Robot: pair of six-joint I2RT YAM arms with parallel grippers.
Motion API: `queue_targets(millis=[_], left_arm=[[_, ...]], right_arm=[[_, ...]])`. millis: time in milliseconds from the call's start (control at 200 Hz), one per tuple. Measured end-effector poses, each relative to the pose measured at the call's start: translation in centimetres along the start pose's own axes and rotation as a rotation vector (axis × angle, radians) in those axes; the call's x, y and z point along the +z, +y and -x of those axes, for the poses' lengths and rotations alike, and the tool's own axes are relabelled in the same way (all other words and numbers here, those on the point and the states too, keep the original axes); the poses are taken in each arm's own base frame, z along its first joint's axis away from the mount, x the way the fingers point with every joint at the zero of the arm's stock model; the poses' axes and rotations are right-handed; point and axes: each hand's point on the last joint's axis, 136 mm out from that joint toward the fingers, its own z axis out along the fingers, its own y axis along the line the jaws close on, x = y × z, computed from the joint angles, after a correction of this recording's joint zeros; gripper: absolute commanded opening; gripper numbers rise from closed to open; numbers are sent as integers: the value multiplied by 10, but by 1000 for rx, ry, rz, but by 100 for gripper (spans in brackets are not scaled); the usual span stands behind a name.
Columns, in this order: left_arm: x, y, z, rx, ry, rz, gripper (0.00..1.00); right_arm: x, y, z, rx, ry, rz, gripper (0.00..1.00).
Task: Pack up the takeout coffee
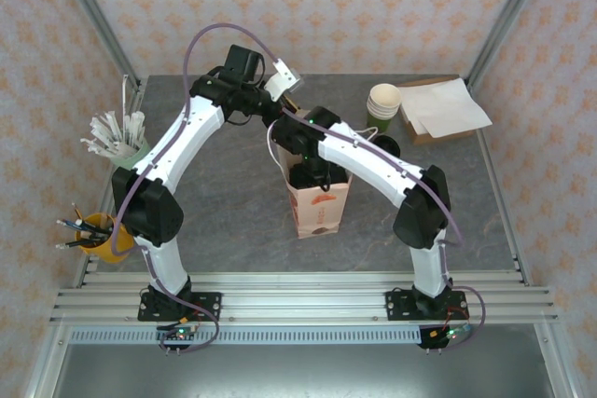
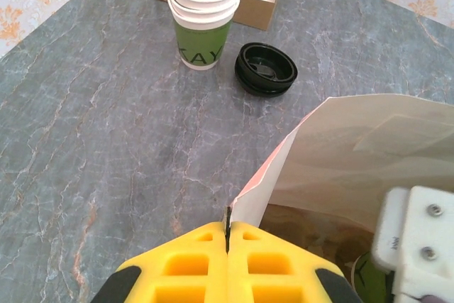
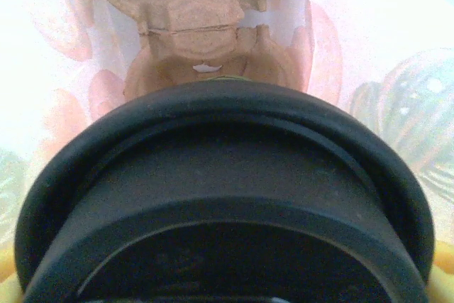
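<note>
1. Paper bag [image 1: 322, 216] — stands upright near the middle of the worktop [image 1: 205, 184], with its mouth open upward.
2. Left gripper [image 2: 227, 230]: the yellow fingers are pressed together on the bag's top edge, with the thin paper wall pinched between them. I judge that this grip is holding the mouth open.
3. Right gripper [image 1: 315, 174]: it is lowered into the bag's mouth. The right wrist view shows slivers of yellow at either side of the lid. I cannot tell whether the fingers are clamped on the cup or parted from it.
4. Coffee cup [image 2: 367, 274]: it is inside the bag, where a patch of dark green shows just beside the right gripper's white housing.
5. Black lid [image 3: 227, 175]: it sits close under the right wrist camera, with a brown moulded cup holder in the bag beyond it. I judge that the lid is fitted on the cup. Whether the cup's base rests in that holder is hidden.
6. Elsewhere on the worktop: a stack of lidless cups [image 2: 202, 12] stands with a spare lid [image 2: 266, 69] just beside it. A cardboard box [image 1: 438, 109] lies behind them. No gripper is near any of these.
7. Progress, as judged: the cup is lidded and already inside the bag.
8. Outstanding: seat the cup in the cup holder if it is not already down, then let go of it. The right gripper must then lift out without snagging the paper wall, and the left gripper must release the edge. This is a late stage — not complete.
</note>
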Motion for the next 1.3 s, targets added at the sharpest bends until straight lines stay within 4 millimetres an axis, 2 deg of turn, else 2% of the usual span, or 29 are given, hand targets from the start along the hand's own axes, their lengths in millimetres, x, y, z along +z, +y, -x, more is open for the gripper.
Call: queue_targets(millis=[125, 220, 555, 821, 1301], left_arm=[[0, 0, 1, -24, -3, 2, 0], [0, 0, 0, -32, -3, 1, 0], [0, 0, 0, -50, -2, 1, 0], [2, 1, -1, -57, -13, 4, 0], [1, -1, -4, -79, -42, 14, 0]], right_arm=[[26, -4, -4, 7, 33, -34, 52], [35, -9, -3, 15, 20, -48, 52], [41, -11, 1, 28, -68, 2, 51], [38, -5, 5, 24, -62, 13, 51], [50, -7, 4, 7, -89, 30, 50]])
